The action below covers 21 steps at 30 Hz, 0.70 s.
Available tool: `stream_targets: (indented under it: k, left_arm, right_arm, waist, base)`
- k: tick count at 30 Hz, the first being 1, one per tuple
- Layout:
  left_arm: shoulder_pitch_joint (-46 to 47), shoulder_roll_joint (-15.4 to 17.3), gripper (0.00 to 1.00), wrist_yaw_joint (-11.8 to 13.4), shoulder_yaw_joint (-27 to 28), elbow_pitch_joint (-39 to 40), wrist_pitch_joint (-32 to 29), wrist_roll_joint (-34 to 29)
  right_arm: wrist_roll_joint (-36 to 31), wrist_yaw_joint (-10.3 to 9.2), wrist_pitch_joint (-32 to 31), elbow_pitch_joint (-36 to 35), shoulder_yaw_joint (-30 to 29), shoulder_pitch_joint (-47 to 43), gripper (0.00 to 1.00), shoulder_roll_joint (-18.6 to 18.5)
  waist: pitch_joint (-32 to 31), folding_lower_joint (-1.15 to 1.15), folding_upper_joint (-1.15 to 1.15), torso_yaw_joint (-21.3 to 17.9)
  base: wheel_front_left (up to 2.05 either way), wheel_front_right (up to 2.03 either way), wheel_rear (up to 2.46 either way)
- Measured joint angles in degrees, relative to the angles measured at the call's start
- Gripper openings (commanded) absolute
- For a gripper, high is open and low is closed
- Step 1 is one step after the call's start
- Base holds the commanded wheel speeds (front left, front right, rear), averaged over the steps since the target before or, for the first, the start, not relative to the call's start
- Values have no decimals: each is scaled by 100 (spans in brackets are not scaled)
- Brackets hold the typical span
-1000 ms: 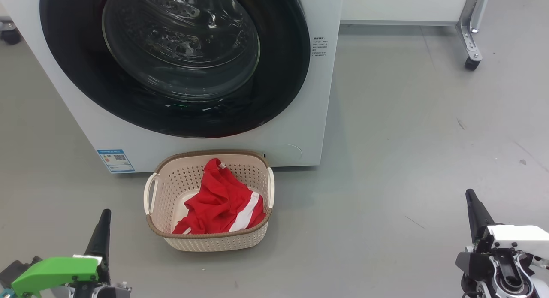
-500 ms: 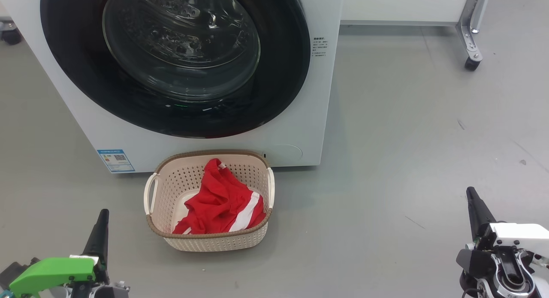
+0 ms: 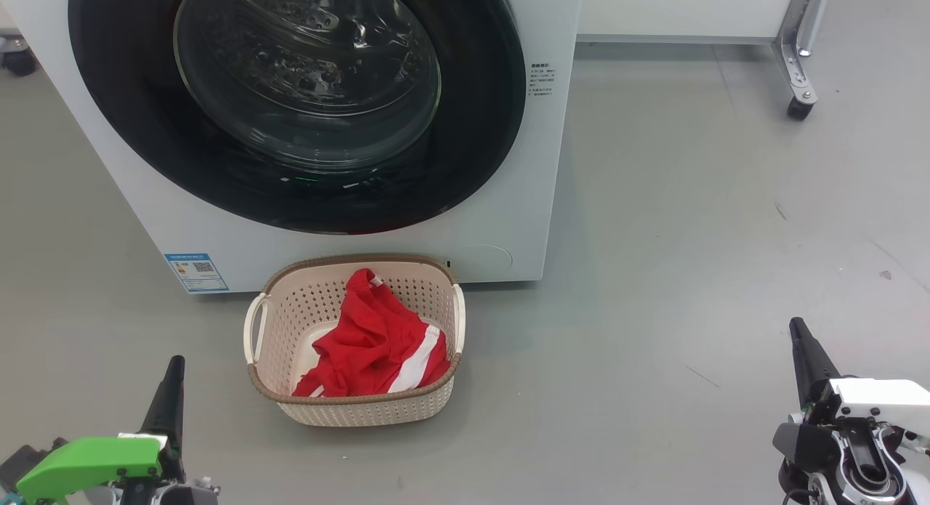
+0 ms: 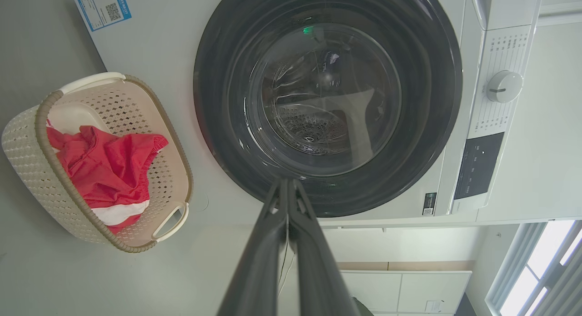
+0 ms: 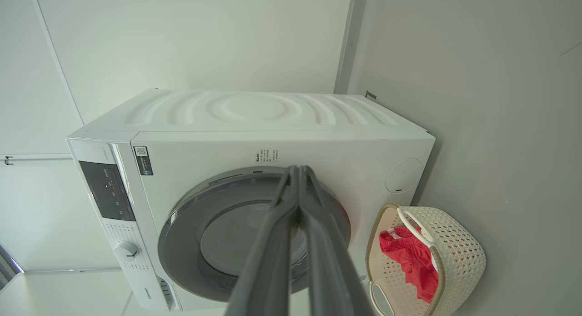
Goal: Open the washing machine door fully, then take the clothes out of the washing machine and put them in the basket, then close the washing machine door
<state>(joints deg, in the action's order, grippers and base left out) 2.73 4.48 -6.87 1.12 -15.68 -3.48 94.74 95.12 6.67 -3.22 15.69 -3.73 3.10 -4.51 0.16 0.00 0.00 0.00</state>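
The white washing machine [image 3: 508,221] stands ahead with its black-rimmed round door [image 3: 472,127] flush against the front, glass bowl at its centre. Right in front of it on the floor sits the cream basket [image 3: 290,309], and the red clothes [image 3: 370,341] with white stripes lie inside it. My left gripper [image 3: 174,365] is low at the left, shut and holding nothing, well clear of the basket. My right gripper [image 3: 797,327] is low at the right, also shut with nothing in it. In the left wrist view the left gripper [image 4: 287,185] points at the door [image 4: 436,79], with the basket [image 4: 27,147] to the side.
A metal frame leg on a black caster [image 3: 799,107] stands at the back right. Grey floor [image 3: 690,236] stretches wide to the right of the machine. The control panel and knob [image 4: 503,86] show in the left wrist view.
Both grippers have stayed in place in the head view. The door, basket and clothes have not moved.
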Motion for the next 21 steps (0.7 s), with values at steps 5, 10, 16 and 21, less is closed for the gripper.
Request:
stream_targets:
  k: [5, 10, 16, 21]
  left_arm:
    - [1, -2, 0, 0, 2, -9, -1, 0]
    - [6, -4, 0, 0, 5, -15, -1, 0]
    - [29, -7, 0, 0, 9, -20, -1, 0]
    - [36, -9, 0, 0, 13, -21, -1, 0]
  right_arm:
    - [0, 2, 0, 9, -2, 1, 0, 0]
    - [0, 26, 0, 13, -5, 2, 0, 0]
    - [0, 26, 0, 18, -7, 2, 0, 0]
    - [0, 26, -1, 22, -9, 3, 0, 0]
  waist:
    - [0, 0, 0, 0]
    - [0, 0, 0, 0]
    - [-1, 0, 0, 0]
    - [-1, 0, 0, 0]
  base:
    - [0, 0, 0]
    - [0, 0, 0]
    - [0, 0, 0]
    - [0, 0, 0]
